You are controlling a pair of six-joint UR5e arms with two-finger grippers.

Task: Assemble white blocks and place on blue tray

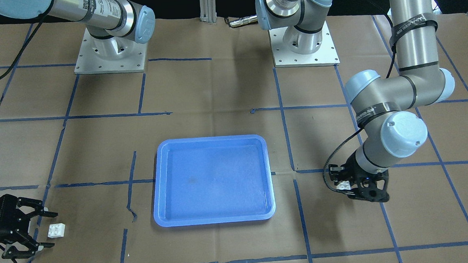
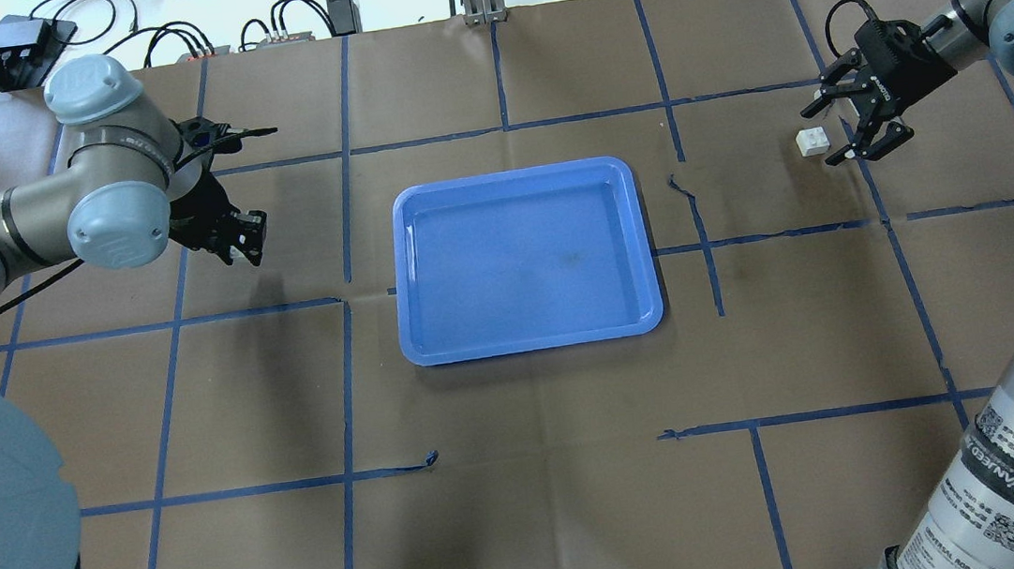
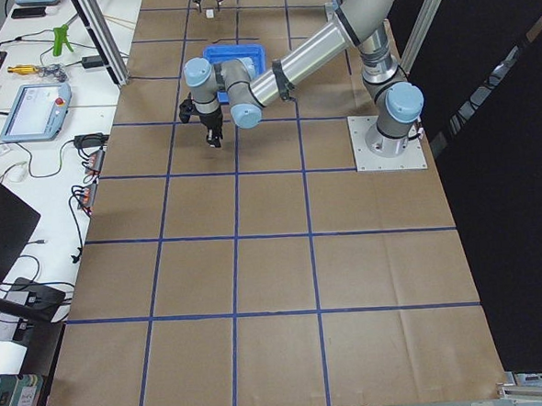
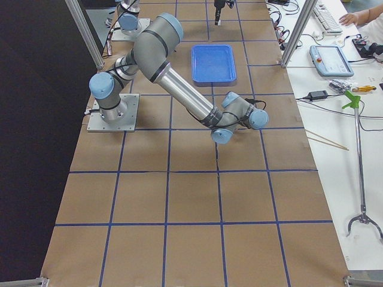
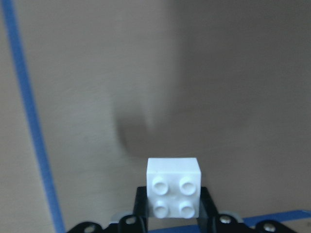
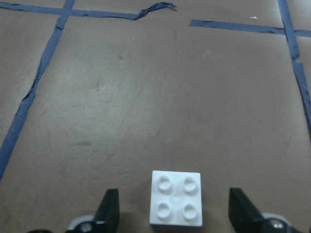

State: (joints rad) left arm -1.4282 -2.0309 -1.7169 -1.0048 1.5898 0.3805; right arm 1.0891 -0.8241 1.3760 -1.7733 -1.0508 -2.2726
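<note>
The blue tray (image 1: 214, 214) lies empty mid-table; it also shows in the overhead view (image 2: 532, 338). My left gripper (image 1: 343, 186) is shut on a white 2x2 block (image 1: 345, 184) to the side of the tray, clear of it. In the left wrist view the block (image 5: 173, 187) sits between the fingers, studs toward the camera, above the paper. My right gripper (image 1: 50, 229) is open on the tray's other side. A second white block (image 1: 56, 230) lies on the paper between its fingertips (image 6: 109, 213), studs up (image 6: 176, 197).
Brown paper with a blue tape grid covers the table (image 2: 527, 471). Both arm bases (image 1: 110, 53) stand on the robot's side of it. Torn tape ends lie near the tray (image 2: 680, 183). Cables and tools sit beyond the table's far edge (image 2: 291, 24).
</note>
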